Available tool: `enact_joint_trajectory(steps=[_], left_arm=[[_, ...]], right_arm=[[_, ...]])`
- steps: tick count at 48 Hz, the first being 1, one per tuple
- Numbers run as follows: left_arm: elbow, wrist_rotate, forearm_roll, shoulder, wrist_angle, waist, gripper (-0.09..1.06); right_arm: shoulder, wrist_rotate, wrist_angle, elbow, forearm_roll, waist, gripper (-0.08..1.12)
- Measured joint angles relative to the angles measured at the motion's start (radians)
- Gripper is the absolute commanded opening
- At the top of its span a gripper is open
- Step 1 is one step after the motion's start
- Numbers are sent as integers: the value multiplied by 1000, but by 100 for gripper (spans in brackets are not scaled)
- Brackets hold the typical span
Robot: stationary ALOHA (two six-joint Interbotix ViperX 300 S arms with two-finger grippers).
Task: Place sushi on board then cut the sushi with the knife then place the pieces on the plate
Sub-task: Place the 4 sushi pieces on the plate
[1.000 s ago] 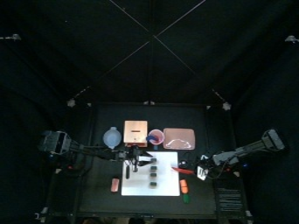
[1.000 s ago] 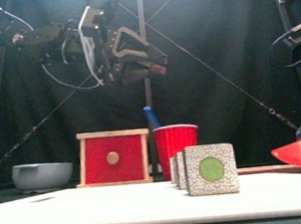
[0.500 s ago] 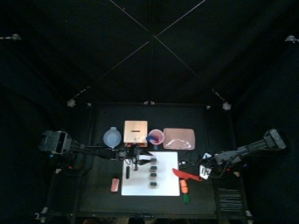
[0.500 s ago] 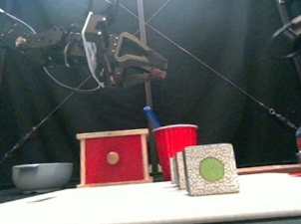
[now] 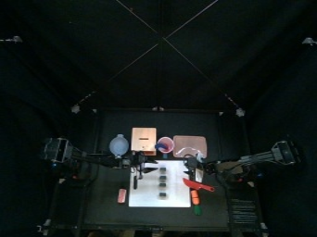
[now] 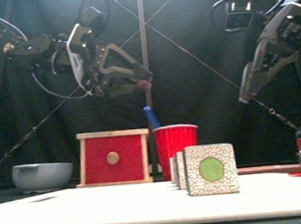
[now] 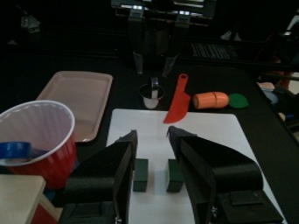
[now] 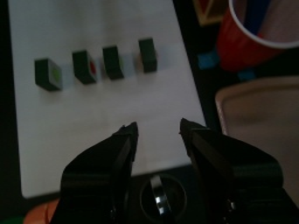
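Note:
Several dark green sushi pieces point(image 5: 161, 186) stand in a row on the white cutting board point(image 5: 173, 199); in the front view the nearest sushi piece point(image 6: 211, 169) shows a green middle. A red toy knife point(image 5: 196, 186) lies at the board's right edge. My left gripper point(image 7: 152, 134) hangs open and empty above the back end of the row, seen in the top view as the left gripper point(image 5: 145, 169). My right gripper point(image 8: 158, 129) is open and empty too, high over the board's back right part. The pink plate point(image 5: 190, 146) lies behind the board.
Behind the board stand a red cup point(image 5: 165, 144) holding a blue knife point(image 6: 150, 115), a wooden box point(image 5: 144, 140) with a red drawer front and a blue-grey bowl point(image 5: 119, 145). An orange toy point(image 5: 121, 194) lies at the board's front right, beside a green one point(image 5: 196, 209).
My right gripper has moved from the table's right side, beside the red knife, up and left over the board. The left gripper has sunk slightly.

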Motion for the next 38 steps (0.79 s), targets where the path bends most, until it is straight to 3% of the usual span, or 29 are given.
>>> enact_joint_trajectory(steps=[14,38], left_arm=[[71,-2,-41,-40,3,2,75],[101,0,-41,-41,14,6,75]], right_arm=[[272,-6,-160,-109,-8,-49,83],[500,-6,-104,-284,-37,-72,82]])
